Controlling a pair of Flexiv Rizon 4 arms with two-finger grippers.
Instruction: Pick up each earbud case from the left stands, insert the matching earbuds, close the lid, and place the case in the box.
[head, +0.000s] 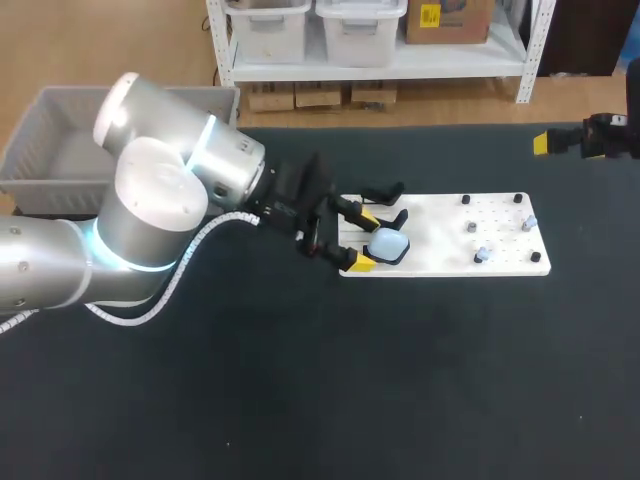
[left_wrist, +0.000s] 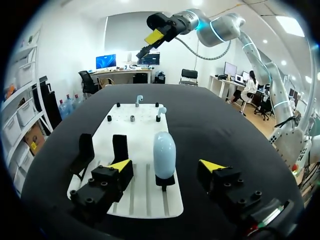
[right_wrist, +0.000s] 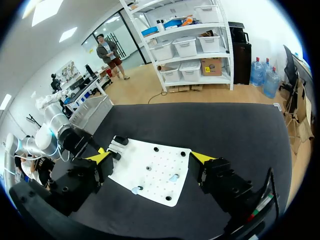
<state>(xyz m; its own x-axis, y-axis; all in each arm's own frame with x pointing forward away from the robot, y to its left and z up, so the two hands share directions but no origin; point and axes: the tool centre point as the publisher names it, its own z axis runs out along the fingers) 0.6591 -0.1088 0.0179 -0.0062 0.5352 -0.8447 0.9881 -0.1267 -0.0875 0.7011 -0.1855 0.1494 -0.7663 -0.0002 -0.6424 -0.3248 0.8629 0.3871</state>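
**Case upright between the open left fingers**

The left gripper (left_wrist: 166, 166) is at the near end of the white board (left_wrist: 145, 200). Its fingers are spread wide and hold nothing. The pale blue case (left_wrist: 164, 154) stands in a black holder (left_wrist: 165, 181) on that same end of the board. It sits in the gap between the fingers, a little ahead of their tips, and touches neither. Its long axis is upright, so the fingers flank its two sides; I judge a short advance and a squeeze would take it.

Just beside the case, also on the board's near end, two empty stands (left_wrist: 119, 147) rise. At the board's far end, small pale earbuds (left_wrist: 139, 100) sit on pegs. The right gripper (right_wrist: 151, 157) hangs high, well beyond that far end, with its fingers equally wide and empty. The left arm is by far the nearer to the case. The grey box (head: 50, 150) lies off the bench (head: 300, 400), past the board's near end.

No lid seam can be made out on the case, and how it seats in its holder is hidden. The left arm covers part of the box, and the head view cuts off the right gripper.
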